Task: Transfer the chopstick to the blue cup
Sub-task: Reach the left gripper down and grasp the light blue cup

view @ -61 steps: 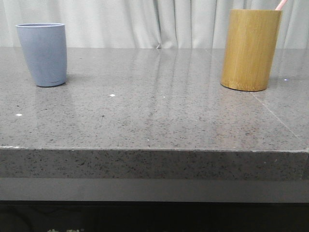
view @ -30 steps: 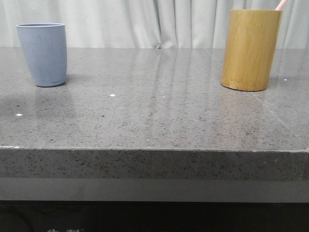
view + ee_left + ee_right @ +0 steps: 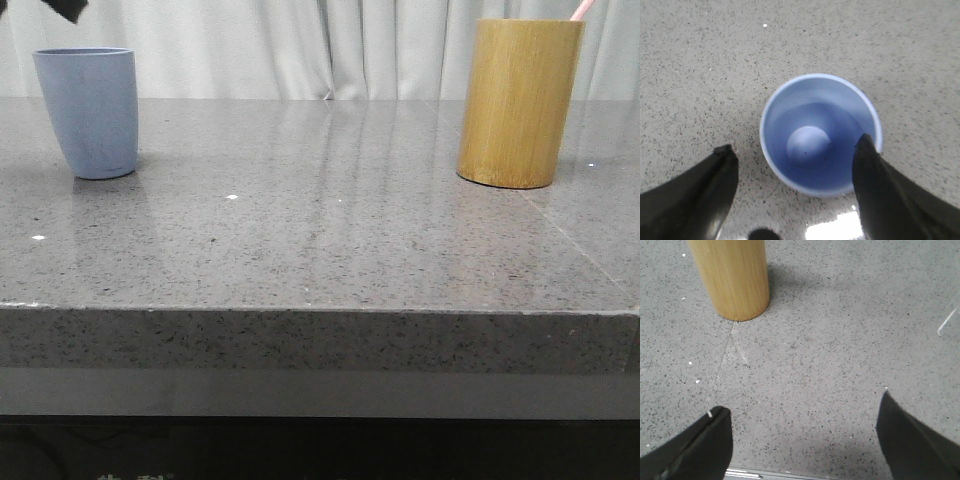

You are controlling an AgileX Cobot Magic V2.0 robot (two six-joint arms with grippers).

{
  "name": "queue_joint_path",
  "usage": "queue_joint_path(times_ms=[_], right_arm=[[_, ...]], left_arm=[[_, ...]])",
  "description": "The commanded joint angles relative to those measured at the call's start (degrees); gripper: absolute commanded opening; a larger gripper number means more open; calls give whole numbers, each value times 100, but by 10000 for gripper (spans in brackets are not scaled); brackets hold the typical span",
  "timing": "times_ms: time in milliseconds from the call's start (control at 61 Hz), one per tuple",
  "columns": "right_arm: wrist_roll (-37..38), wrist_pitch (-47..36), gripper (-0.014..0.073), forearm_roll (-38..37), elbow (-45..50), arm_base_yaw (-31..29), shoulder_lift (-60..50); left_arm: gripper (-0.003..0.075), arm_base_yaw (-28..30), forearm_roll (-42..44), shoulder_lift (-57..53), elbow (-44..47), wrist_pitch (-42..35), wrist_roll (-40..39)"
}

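The blue cup (image 3: 88, 110) stands upright at the table's far left. From above it looks empty (image 3: 821, 132). My left gripper (image 3: 795, 143) hovers over it, open, one finger beside the cup and the other finger (image 3: 875, 185) over its rim. A dark bit of the left arm (image 3: 68, 8) shows above the cup. The pink chopstick (image 3: 582, 9) pokes out of the tan bamboo cylinder (image 3: 520, 100) at the far right; just its tip shows. My right gripper (image 3: 803, 402) is open over bare table, short of the bamboo cylinder (image 3: 732, 277).
The grey speckled table (image 3: 320, 250) has its front edge close to the camera, and a pale curtain (image 3: 330, 45) hangs behind it. A seam (image 3: 580, 240) runs through the stone near the cylinder. Wide bare stone lies between the two cups.
A dark part of the left arm has come into the front view at the top left, above the blue cup. Both cups and the chopstick stay put.
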Motion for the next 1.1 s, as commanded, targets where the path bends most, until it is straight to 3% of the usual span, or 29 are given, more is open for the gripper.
queue_joint_path(times_ms=[0,279,557,721,1082], right_arm=[[-43,-363,600,31,-160,14,25],[-43,-339,600,70,-160,14,25],[-43,-303,600,70,-160,14,25],[-43,-303,600,70,-160,14,25],[-43,-303,600,77,-160,14,25]], left_arm=[[484,48,11,117,-505,-35,6],[470,101,54,1099,-1456,617,-42],[185,101,44,1240,-1564,670,-82],[66,89,44,1240,-1564,764,-82],[20,-520,44,1240,-2135,1013,-82]])
